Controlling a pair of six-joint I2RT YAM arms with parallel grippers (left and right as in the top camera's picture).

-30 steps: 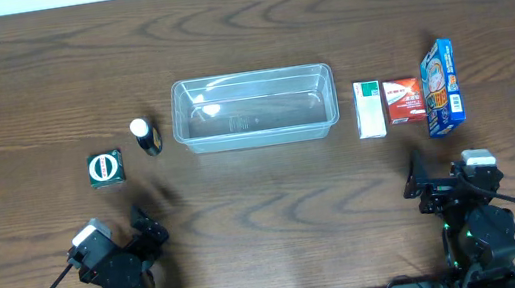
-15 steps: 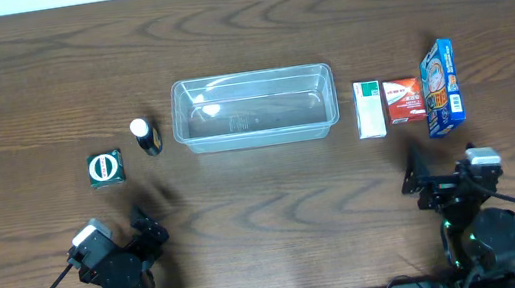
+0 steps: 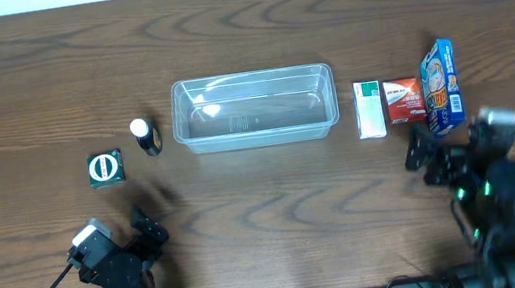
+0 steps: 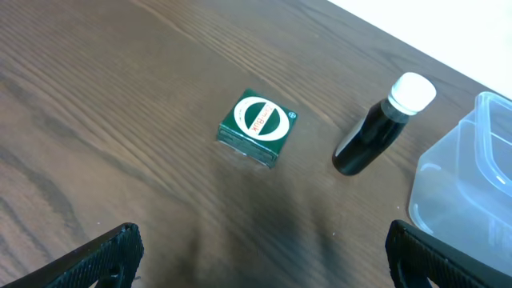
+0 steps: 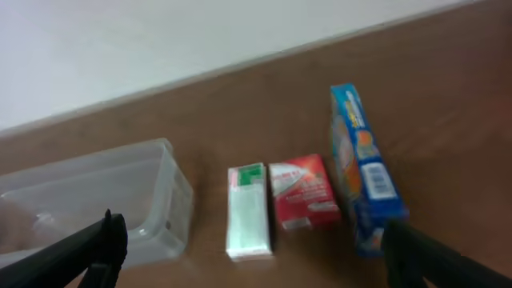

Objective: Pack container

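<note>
The clear plastic container [image 3: 254,109] sits empty at the table's middle; it also shows in the left wrist view [image 4: 472,180] and the right wrist view [image 5: 88,204]. Left of it stand a dark bottle with a white cap [image 3: 144,137] [image 4: 376,132] and a green square box [image 3: 104,168] [image 4: 258,126]. Right of it lie a white-green box [image 3: 369,108] [image 5: 248,210], a red box [image 3: 401,101] [image 5: 302,194] and a blue box [image 3: 440,88] [image 5: 362,168]. My left gripper [image 3: 146,227] [image 4: 260,254] is open and empty, near the front edge. My right gripper [image 3: 422,153] [image 5: 256,248] is open and empty, just in front of the boxes.
The dark wooden table [image 3: 241,25] stretches bare behind the objects. A pale wall lies beyond its far edge in the right wrist view [image 5: 160,40]. A black cable runs from my left gripper toward the front edge.
My right arm has risen and moved forward toward the three boxes at the right. The left arm and all objects have stayed still.
</note>
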